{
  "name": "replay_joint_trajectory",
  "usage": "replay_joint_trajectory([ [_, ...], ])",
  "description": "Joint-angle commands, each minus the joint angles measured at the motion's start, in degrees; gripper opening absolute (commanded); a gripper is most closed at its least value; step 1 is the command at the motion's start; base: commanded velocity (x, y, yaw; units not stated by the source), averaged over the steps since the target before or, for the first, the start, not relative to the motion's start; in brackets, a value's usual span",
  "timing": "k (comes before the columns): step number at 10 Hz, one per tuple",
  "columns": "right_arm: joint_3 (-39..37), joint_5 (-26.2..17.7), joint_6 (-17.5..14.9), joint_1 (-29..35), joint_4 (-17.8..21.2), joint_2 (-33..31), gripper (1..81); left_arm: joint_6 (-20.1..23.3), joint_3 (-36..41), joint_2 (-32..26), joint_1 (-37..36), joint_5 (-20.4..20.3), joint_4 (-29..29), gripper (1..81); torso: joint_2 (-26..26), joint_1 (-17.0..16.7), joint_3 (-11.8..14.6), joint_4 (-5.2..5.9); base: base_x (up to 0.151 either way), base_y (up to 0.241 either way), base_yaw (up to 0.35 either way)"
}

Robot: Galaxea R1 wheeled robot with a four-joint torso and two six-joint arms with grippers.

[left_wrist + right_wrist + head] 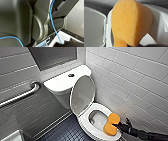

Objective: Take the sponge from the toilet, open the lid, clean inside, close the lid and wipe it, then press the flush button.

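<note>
Sponge (111, 122) gripped by the right claw (117, 126) over the bowl of the toilet (85, 121)
The orange sponge is clamped at its side between the fingers of the right claw and is held on end above the near rim of the bowl; whether the seat is touched cannot be told. The lid (82, 94) is raised upright against the tank, on whose top the dark flush button (71, 75) is seen. A grab bar (22, 95) is fixed to the tiled wall beside the tank

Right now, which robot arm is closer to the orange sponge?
Right. The right gripper holds the sponge over the toilet's front rim. The left arm seems tucked back by the robot's own body, beside a blue cable, away from the sponge.
</note>
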Motion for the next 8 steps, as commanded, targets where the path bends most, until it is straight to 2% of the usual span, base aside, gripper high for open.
replay_joint_trajectory([
  [1, 8.93, 4.49, 0.26, 0.29, 1.26, -8.44, 1.0, 0.18, 1.01, 0.22, 2.19, 3.04, 1.07, 81.1, 0.00, 0.00, 0.00, 0.00, 0.000, 0.000, 0.000],
  [5, 17.89, 12.31, -0.27, -10.44, 1.09, -15.38, 1.0, 1.41, 0.57, 0.92, 2.19, 3.04, 1.06, 81.1, -0.02, 0.00, 0.00, 0.00, 0.000, 0.000, 0.000],
  [8, 19.91, 15.21, -1.32, -19.66, -0.76, -16.52, 1.0, 2.12, 0.40, 1.36, 2.19, 3.04, 0.98, 81.1, -0.02, 0.00, 0.00, 0.00, 0.000, 0.000, 0.000],
])
